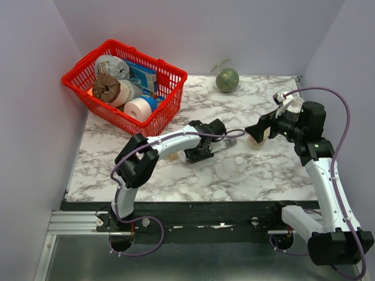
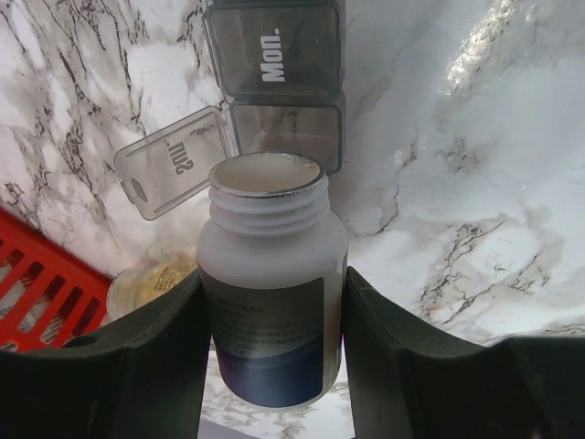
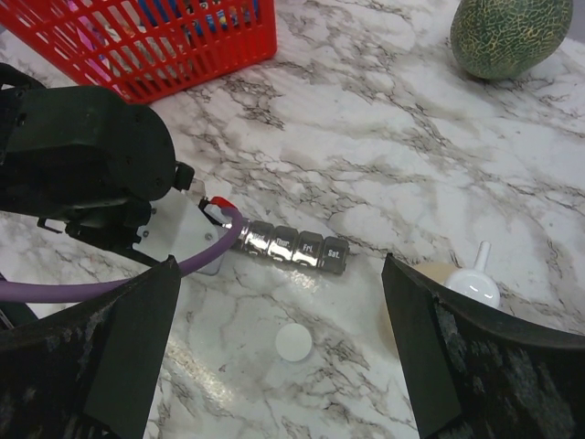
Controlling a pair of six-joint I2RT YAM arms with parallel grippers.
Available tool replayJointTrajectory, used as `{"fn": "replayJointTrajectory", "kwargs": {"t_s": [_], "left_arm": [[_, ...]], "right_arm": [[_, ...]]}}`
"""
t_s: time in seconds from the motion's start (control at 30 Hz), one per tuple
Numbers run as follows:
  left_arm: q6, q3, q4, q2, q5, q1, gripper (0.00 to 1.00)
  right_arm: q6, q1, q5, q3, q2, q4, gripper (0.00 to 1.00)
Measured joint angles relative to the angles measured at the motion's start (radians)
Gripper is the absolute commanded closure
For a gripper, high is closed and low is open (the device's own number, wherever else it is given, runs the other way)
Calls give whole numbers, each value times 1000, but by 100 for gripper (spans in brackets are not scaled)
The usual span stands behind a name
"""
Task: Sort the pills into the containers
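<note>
Basket (image 1: pixel 126 85) back-left on table (image 1: pixel 275 175); melon (image 1: pixel 227 80) at the back, right of it. Organiser (image 3: pixel 292 247) lies mid-table in front of both. Bottle (image 2: pixel 272 256) sits between left gripper (image 2: pixel 272 297) fingers, mouth just short of the organiser's end compartment (image 2: pixel 288 137), whose lid (image 2: pixel 174 160) lies swung to one side. Loose cap (image 3: pixel 294 342) in front of organiser, nozzle bottle (image 3: pixel 473 282) beyond its other end. Vial (image 2: pixel 137 293), probably with pills (image 2: pixel 169 274) inside, beside the bottle, near the basket.

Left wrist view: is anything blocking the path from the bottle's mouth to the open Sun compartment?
Nothing visible does. The left gripper holds the uncapped bottle with its mouth facing the Sun compartment, whose lid is swung aside.
</note>
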Motion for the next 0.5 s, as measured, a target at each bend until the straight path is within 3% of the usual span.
{"fn": "replayJointTrajectory", "kwargs": {"t_s": [0.5], "left_arm": [[-2,21,-32,29,-106,-38,100]], "right_arm": [[0,0,0,0,0,0,0]]}}
